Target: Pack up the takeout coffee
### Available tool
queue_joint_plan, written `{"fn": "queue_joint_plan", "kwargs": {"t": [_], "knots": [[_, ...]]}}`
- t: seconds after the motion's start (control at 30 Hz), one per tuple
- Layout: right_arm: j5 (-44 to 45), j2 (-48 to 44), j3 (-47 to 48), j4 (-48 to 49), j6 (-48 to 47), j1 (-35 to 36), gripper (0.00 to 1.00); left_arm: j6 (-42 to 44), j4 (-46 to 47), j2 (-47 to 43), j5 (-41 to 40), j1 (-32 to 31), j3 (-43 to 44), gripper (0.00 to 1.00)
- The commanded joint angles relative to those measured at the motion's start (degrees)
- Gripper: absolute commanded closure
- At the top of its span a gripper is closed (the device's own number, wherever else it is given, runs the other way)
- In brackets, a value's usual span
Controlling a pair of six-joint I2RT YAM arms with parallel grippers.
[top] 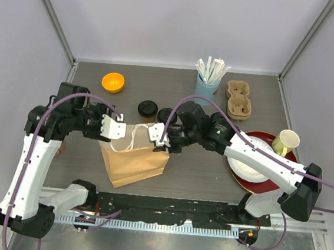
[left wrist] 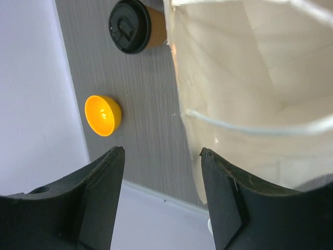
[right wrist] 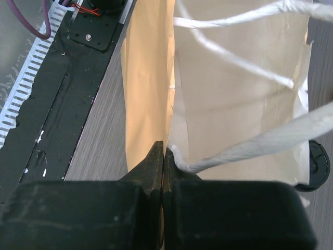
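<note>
**Bag-opening step: right arm pinching rim, left jaws open at the other edge**

The step in hand looks like getting the paper bag open before any cup goes in. The right gripper is clamping tight on the bag's rim, right next to a white handle. The left gripper is hovering with its jaws apart, gripping nothing. The bag's other rim edge is sitting just beside its right finger.

The bag is resting on the table with its mouth facing up. The first coffee cup and the second coffee cup are sitting lidded just past the bag, neither packed yet. The second one is partly hidden by the right wrist.

Next move, my read: the left jaws are needing one rim layer only, then a pull away from the right to spread the mouth. Catching both layers would keep it flat.

Room is tight between the two grippers over the mouth, with the cups near it. The orange bowl is sitting well apart on the left. The straw cup, cup carrier and red plate are staying out of the way on the right.
</note>
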Motion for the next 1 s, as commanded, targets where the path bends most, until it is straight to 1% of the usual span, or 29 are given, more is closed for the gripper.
{"fn": "queue_joint_plan", "kwargs": {"t": [0.0, 0.03, 0.1, 0.13, 0.23, 0.3, 0.43, 0.47, 0.57, 0.67, 0.73, 0.9, 0.97], "knots": [[0.24, -2.64, -1.81, 1.15, -0.09, 0.17, 0.99, 6.85, -17.52, -4.02, -4.12, -0.07, -3.42, 0.36], [0.32, -2.73, -1.9, 1.33, -0.09, 0.17, 0.99, 7.46, -17.52, -5.5, -1.24, -0.24, -3.43, 0.36], [0.68, -2.64, -1.9, 1.94, 0.18, 0.17, 0.99, 6.69, -17.52, -6.22, 1.5, -0.94, -2.21, 0.36], [0.76, -2.47, -1.81, 2.03, 0.26, 0.17, 0.99, 4.24, -17.43, -6.22, 2.99, -1.29, -1.5, 0.36], [0.06, -1.59, -1.02, 2.21, 0.27, 0.08, 0.99, -0.16, -17.52, -6.3, 4.23, -2.35, 0.53, 0.36], [-0.73, -0.89, -0.23, 2.39, 0.09, 0.17, 0.99, 0.08, -17.43, -7.36, 4.76, -3.05, -0.96, 0.36], [-0.9, -0.01, 1.0, 2.21, -0.09, 0.17, 0.99, 1.93, -17.25, -8.33, 2.22, -4.11, -4.92, 0.36], [-0.99, -0.01, 1.17, 2.12, -0.26, 0.08, 0.99, 1.85, -15.43, -8.51, 2.22, -4.11, -5.7, 0.36], [-1.61, 0.43, 1.53, 1.25, -0.35, 0.26, 0.99, 1.93, -11.99, -7.64, 2.4, -4.98, -4.93, 0.36], [-1.52, 0.61, 1.53, 1.24, -0.09, 0.17, 0.99, 2.54, -12.85, -5.61, 1.69, -6.47, -3.43, 0.37], [-1.43, 0.61, 1.26, 1.33, 0.0, 0.26, 0.99, 3.25, -13.47, -5.08, 1.52, -7.62, -4.21, 0.38], [-0.99, 0.7, 1.35, 1.42, -0.35, 0.17, 0.99, 2.55, -13.56, -3.33, 1.52, -12.98, -5.97, 0.42], [-0.82, 0.96, 1.7, 1.07, -0.61, 0.17, 0.99, 0.63, -13.47, -2.36, 0.55, -16.75, -6.33, 0.46]]}}
